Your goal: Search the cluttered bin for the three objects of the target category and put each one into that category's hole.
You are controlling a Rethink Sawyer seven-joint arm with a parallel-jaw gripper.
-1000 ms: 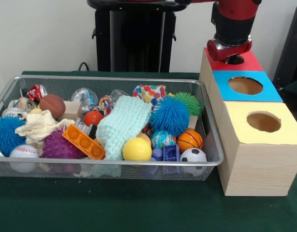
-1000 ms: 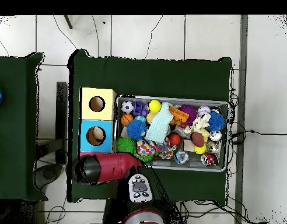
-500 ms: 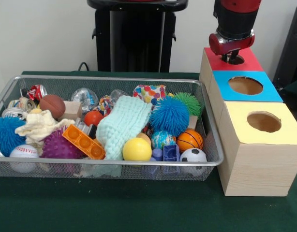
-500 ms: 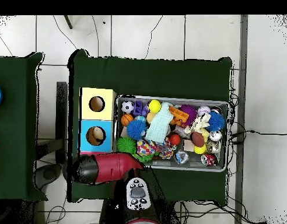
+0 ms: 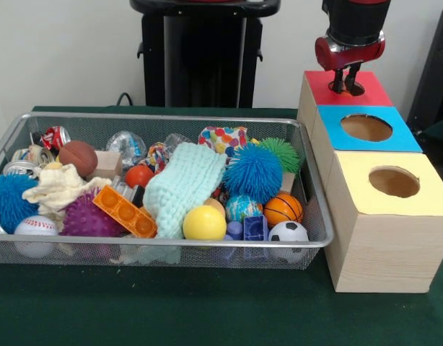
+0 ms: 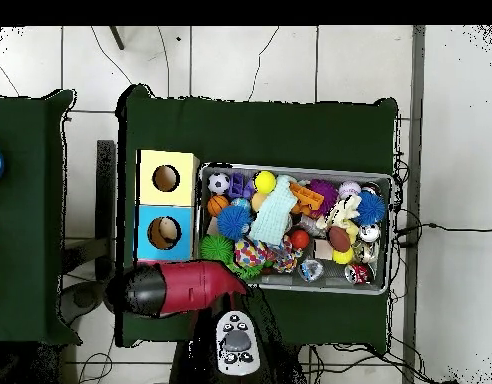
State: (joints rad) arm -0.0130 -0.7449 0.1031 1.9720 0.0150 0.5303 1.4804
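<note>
In the front view, the gripper [image 5: 348, 78] is hanging just above the red-topped box [image 5: 366, 92] at 1 o'clock, its short fingers close together with nothing visible between them. The wire bin [image 5: 317, 216] is sitting at 9 o'clock, holding a yellow ball [image 5: 204, 223], mini basketball [image 5: 283, 208] and mini soccer ball [image 5: 288, 232].

In the overhead view, the red arm [image 6: 185, 288] is covering the red-topped box at 7 o'clock.

No legible text or labels anywhere.
</note>
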